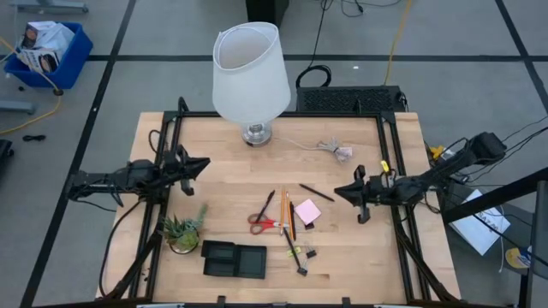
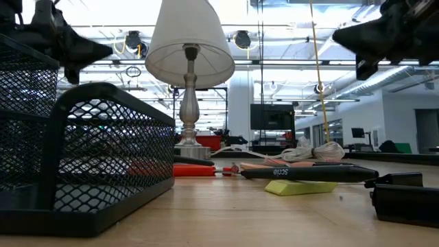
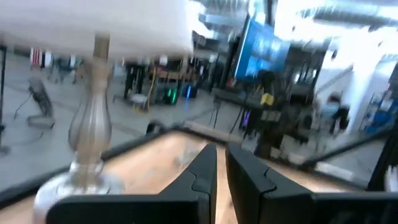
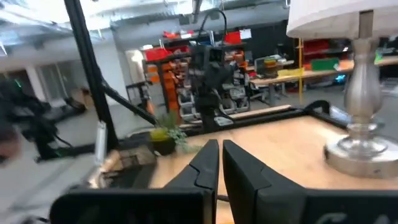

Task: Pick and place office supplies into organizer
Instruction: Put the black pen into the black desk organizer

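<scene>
The office supplies lie in a loose group on the wooden table: red-handled scissors (image 1: 264, 223), orange and dark pencils (image 1: 288, 219), a pink sticky-note pad (image 1: 307, 211), a dark pen (image 1: 316, 192) and small black binder clips (image 1: 303, 253). The black organizer (image 1: 233, 259) rests flat near the front edge, left of them; in the low view it is the mesh organizer (image 2: 89, 158). My left gripper (image 1: 205, 162) hangs shut above the table's left part, touching nothing. My right gripper (image 1: 337, 193) is shut too, in the air just right of the pad.
A white-shaded lamp (image 1: 251, 77) stands at the far middle, its base (image 4: 360, 152) in the right wrist view. A pale coiled cable (image 1: 339, 151) lies right of it. A small green potted plant (image 1: 182, 232) stands beside the organizer's far left corner.
</scene>
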{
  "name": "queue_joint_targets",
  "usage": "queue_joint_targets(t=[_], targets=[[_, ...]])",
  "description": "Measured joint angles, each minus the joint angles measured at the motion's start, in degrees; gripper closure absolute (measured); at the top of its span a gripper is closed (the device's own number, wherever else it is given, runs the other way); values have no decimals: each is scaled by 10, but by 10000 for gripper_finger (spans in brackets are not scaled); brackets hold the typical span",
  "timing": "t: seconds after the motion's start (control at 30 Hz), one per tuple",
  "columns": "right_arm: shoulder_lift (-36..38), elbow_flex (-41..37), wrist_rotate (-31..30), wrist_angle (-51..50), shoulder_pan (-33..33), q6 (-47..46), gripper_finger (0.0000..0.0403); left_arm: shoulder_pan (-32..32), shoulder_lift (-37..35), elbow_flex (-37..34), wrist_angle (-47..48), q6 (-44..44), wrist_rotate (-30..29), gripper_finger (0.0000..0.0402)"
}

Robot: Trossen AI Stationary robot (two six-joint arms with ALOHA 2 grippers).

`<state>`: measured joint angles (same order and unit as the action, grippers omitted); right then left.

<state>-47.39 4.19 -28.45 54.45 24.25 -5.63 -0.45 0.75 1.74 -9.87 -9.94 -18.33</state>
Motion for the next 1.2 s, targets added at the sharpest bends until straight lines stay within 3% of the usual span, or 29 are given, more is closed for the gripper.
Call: queue_joint_targets(t=[0.13, 0.27, 0.43, 0.63, 0.83, 1.0, 1.2], targets=[[-74, 42, -34, -40, -30, -40, 384, 0, 0, 0, -41, -20, 36, 364], [-126, 126, -29, -226, -61, -114, 363, 0, 0, 0, -47, -11, 43, 364], [-189, 244, -29, -454, -99, -186, 282, 0, 0, 0, -10, -46, 48, 364], [-239, 319, -6, -494, -156, -169, 202, 0, 1, -2, 6, -52, 48, 364], [-313, 365, 75, -554, -206, -161, 198, 0, 10, -6, 8, -52, 46, 364], [-370, 424, 78, -671, -217, -157, 212, 0, 11, -6, 7, -55, 43, 364], [-398, 433, 91, -663, -227, -146, 219, 0, 11, -6, 7, -69, 43, 364]])
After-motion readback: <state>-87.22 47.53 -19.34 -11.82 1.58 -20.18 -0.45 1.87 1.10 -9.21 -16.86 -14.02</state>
